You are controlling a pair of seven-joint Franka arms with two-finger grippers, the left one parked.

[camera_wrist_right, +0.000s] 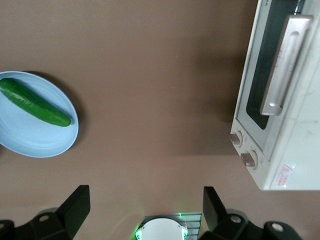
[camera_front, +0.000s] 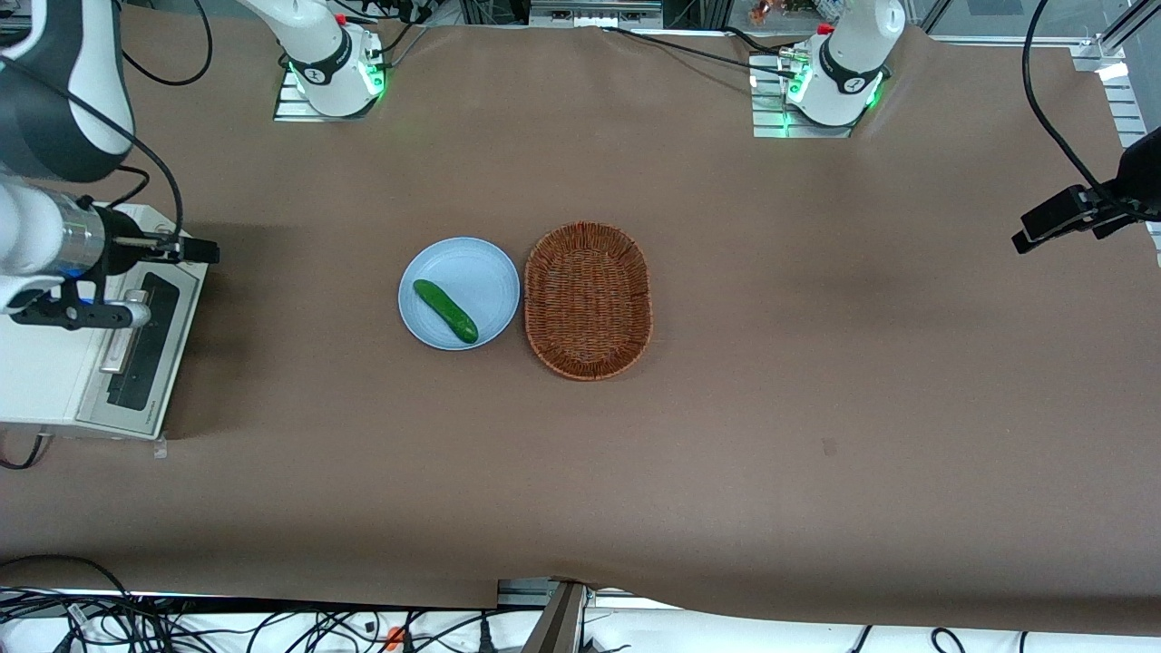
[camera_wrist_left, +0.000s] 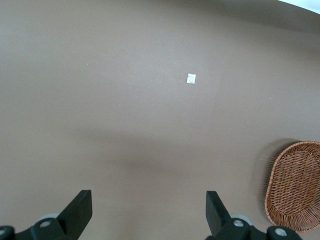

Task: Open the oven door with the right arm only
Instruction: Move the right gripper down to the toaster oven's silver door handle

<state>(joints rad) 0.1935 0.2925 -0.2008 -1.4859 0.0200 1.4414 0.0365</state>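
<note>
While the right arm is reaching out over the working arm's end of the counter, its jaws are hanging high above the bare counter beside the toaster oven. In the right wrist view the two black fingertips are standing well apart with bare brown counter between them, so the jaws are spread and holding nothing.

The oven door is sitting shut, flush with the cream-white body of the oven, its dark glass window framed in silver and its silver bar handle running along the door's length. Two round knobs are sitting beside the door on the oven's front panel.

Toward the middle of the counter, well apart from the oven, a light blue plate is carrying a green cucumber lying slantwise across it. A brown wicker basket is sitting just beside the plate, toward the parked arm's end, its rim almost meeting the plate's edge. A small white speck is lying on the bare counter in the left wrist view, apart from the basket.
</note>
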